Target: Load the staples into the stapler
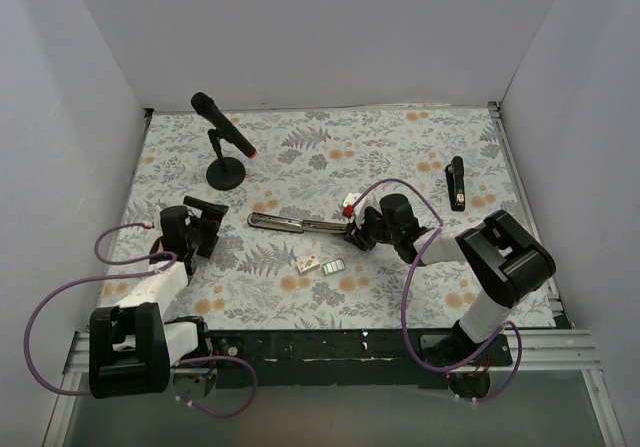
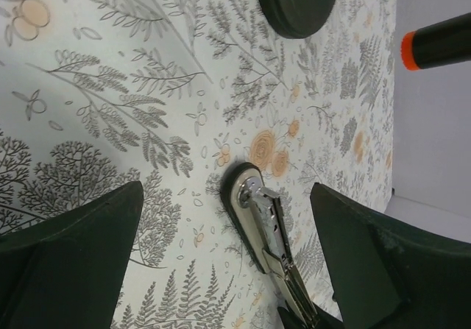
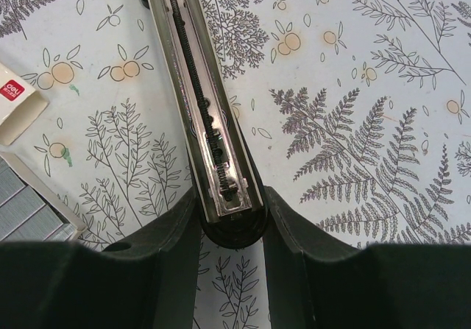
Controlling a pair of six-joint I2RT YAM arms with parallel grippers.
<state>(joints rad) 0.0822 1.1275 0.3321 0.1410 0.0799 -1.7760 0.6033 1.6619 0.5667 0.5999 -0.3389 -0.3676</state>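
The stapler (image 1: 298,224) lies opened out flat on the floral mat, its silver base end to the left and its black arm end to the right. My right gripper (image 1: 357,233) is shut on the black arm end; in the right wrist view the fingers (image 3: 176,233) clamp both sides of the stapler (image 3: 199,86), whose spring channel faces up. My left gripper (image 1: 214,224) is open and empty, just left of the stapler's base end (image 2: 254,196), not touching it. The whitish staples box (image 1: 308,264) and the grey staple block (image 1: 333,266) lie in front of the stapler; both also show in the right wrist view, box (image 3: 18,112) and block (image 3: 26,211).
A black microphone (image 1: 222,127) on a round stand (image 1: 225,174) stands at the back left; its base (image 2: 298,1) shows in the left wrist view. A second small black stapler (image 1: 457,182) lies at the right. White walls enclose the mat.
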